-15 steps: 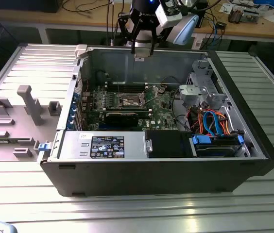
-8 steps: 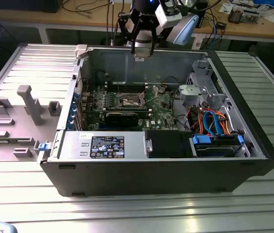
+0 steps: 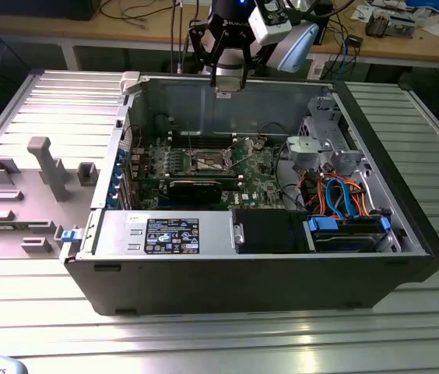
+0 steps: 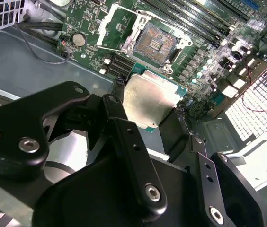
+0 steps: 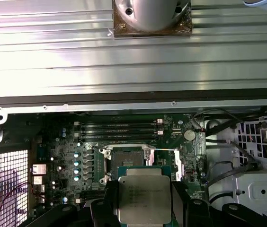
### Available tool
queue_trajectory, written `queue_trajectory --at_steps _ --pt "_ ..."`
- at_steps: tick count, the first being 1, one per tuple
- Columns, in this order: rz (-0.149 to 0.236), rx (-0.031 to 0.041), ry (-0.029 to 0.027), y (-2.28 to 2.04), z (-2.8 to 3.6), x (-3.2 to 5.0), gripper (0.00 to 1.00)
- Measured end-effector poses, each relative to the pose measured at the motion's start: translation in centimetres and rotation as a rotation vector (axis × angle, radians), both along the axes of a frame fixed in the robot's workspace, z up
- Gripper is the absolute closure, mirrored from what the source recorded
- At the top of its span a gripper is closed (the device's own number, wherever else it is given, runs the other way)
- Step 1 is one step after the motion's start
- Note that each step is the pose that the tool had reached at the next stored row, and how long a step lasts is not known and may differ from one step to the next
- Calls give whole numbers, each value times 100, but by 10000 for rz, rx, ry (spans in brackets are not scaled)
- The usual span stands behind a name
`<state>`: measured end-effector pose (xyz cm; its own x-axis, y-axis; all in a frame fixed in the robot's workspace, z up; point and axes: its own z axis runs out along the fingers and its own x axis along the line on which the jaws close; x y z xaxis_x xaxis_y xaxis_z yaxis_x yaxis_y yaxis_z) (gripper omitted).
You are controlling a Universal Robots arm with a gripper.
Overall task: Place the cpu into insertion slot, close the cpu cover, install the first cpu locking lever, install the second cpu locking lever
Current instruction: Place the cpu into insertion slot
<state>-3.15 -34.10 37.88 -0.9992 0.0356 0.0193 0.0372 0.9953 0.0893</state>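
Fingers are clamped on the chip, holding it up above the open computer case. Socket on the green board down below sits empty, with its cover flipped open.

At twelve o'clock in the exterior view, the arm runs off the edge. In the first wrist view the cpu overlaps the insertion slot.

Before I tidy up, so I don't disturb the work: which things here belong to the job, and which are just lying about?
Job: hand holding cpu, slot, open cover.
Lying about: graphics card, drive cables, grey panel.
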Motion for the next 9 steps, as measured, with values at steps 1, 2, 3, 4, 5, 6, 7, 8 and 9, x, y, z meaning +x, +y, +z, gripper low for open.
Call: queue_trajectory --at_steps 1,2,3,4,5,6,7,8,9 --pt "-2 1 0 0 0 0 46" --pt "-6 1 0 0 0 0 46" --pt "-21 1 0 0 0 0 46" --pt "-40 0 0 0 0 0 46" --pt "-55 0 -1 0 0 0 46" --pt "-88 0 0 0 0 0 46" --pt "-138 0 0 0 -1 0 46" --pt "-192 -1 0 0 -1 0 46" --pt "-272 -2 1 0 -1 0 46"
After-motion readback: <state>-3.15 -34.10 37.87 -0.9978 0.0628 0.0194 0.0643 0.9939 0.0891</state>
